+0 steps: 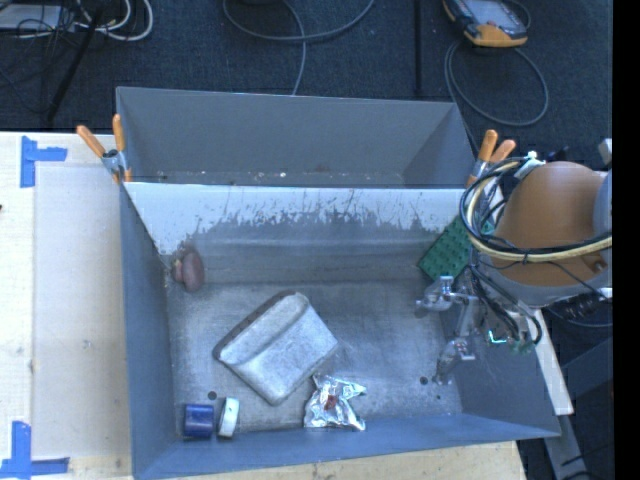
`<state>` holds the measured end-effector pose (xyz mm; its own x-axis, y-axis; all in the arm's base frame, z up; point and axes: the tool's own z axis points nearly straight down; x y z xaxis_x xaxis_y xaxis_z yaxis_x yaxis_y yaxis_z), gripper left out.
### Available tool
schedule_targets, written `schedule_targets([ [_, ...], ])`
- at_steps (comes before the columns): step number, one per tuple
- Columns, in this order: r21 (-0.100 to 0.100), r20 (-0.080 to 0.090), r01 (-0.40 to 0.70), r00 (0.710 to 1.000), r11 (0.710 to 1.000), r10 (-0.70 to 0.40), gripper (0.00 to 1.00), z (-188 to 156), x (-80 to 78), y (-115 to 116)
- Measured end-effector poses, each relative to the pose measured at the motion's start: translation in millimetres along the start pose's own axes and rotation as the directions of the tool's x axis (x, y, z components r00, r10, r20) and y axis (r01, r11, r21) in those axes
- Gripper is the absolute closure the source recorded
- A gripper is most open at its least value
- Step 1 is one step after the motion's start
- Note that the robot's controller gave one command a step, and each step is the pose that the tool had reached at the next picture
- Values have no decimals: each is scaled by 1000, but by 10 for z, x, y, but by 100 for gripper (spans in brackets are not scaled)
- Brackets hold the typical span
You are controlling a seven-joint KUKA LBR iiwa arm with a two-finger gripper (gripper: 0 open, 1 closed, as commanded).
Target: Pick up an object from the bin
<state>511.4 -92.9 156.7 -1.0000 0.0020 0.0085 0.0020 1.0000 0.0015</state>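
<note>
Nearest rim, left corner: a short blue cylinder with a white cap [207,418] is seen lying on its side, close against the front wall and near the left wall. Little room is left around it on those two sides.

Just right of it, apart: a crumpled silver foil packet with red print [335,405], also close to the front wall.

Behind both, mid-floor: a flat grey rectangular tray with rounded corners [278,346], set askew, one corner nearly touching the foil packet.

Right side: the gripper [445,368] is found low over bare floor, near the right wall of the grey metal bin [290,143]. Whether it is spread or closed cannot be told. A green dotted flat piece is the nearest loose thing (just behind the gripper). Open floor is left between gripper and tray.

Above it, the arm's orange cover [555,233] and looped cables overhang the right rim.

Farther back: the green dotted flat piece [445,251] is seen against the right wall, beside the arm. At the left wall, a small brownish rounded lump [188,269] rests where wall meets floor. The back stretch of floor is left open.
</note>
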Motion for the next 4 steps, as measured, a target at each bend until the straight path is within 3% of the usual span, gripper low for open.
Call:
schedule_targets([
  [1, -2, 8, 80, 997, 997, -80, 0, -35, -121, 937],
  [2, 4, 16, 142, 990, 990, -142, 0, 859, 229, 1207],
  [3, 7, 25, 266, 964, 964, -266, 0, 812, 329, 1681],
  [4, 15, 25, 444, 896, 896, -444, 0, 833, 312, 1978],
])
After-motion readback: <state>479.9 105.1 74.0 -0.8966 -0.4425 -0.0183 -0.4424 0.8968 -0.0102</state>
